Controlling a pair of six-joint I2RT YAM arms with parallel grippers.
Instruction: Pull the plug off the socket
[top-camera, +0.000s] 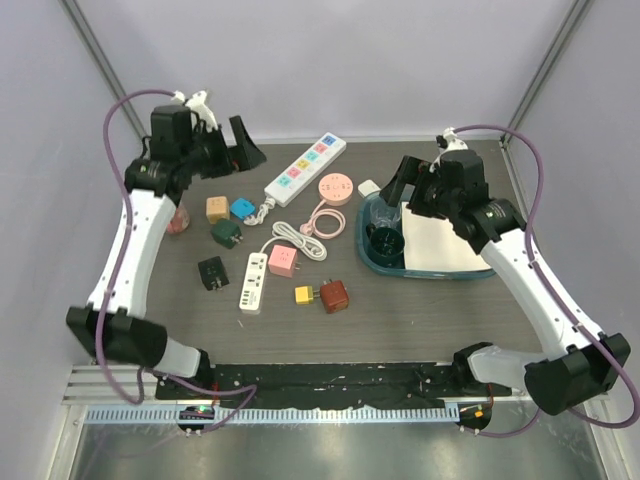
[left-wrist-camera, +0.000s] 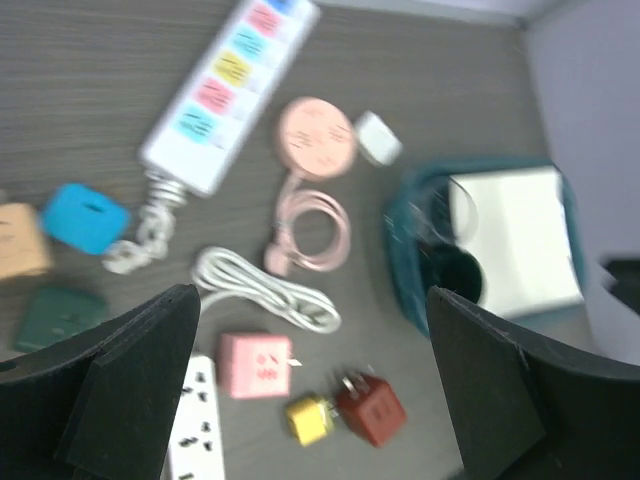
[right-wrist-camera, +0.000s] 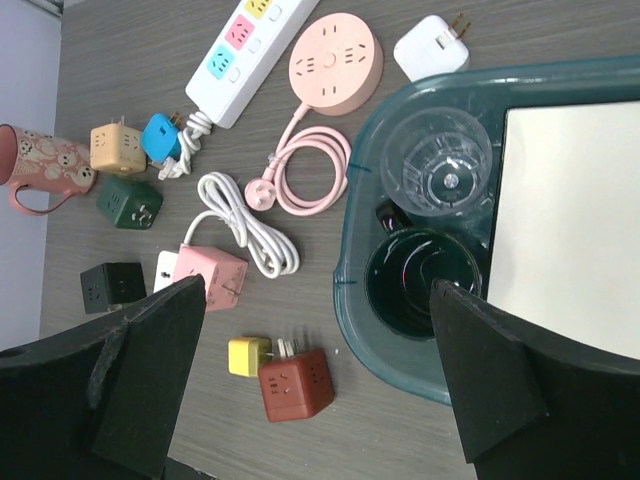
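Near the front middle of the table (top-camera: 400, 320), the yellow plug (top-camera: 305, 294) is lying just beside the dark red cube socket (top-camera: 334, 296). Metal prongs are showing between the two, and whether they are still joined cannot be told.

Left gripper (left-wrist-camera: 312, 295) is hanging high over the back left of the table, fully open, holding nothing. Right gripper (right-wrist-camera: 318, 288) is hanging above the teal tray (top-camera: 375, 262), also spread wide and holding nothing.

A pink cube (top-camera: 283, 261) is sitting at the end of a short white power strip (top-camera: 252, 283), with a coiled white cord (top-camera: 300, 240) beside it. A long white power strip (top-camera: 305, 168) is lying diagonally at the back, showing pink, yellow and blue label patches; no text on them is coming through as readable. A round pink socket (top-camera: 334, 187) is carrying small marks on its face, too small to read.

Blue (top-camera: 243, 208), tan (top-camera: 216, 208), green (top-camera: 226, 232) and black (top-camera: 212, 272) cubes are sitting on the left side. A pink patterned mug (right-wrist-camera: 45, 165) is standing at the far left edge. The tray is holding a clear glass (right-wrist-camera: 440, 160), a dark cup (right-wrist-camera: 420, 285) and a white sheet (top-camera: 440, 240). A white adapter (right-wrist-camera: 432, 45) is lying just behind the tray.
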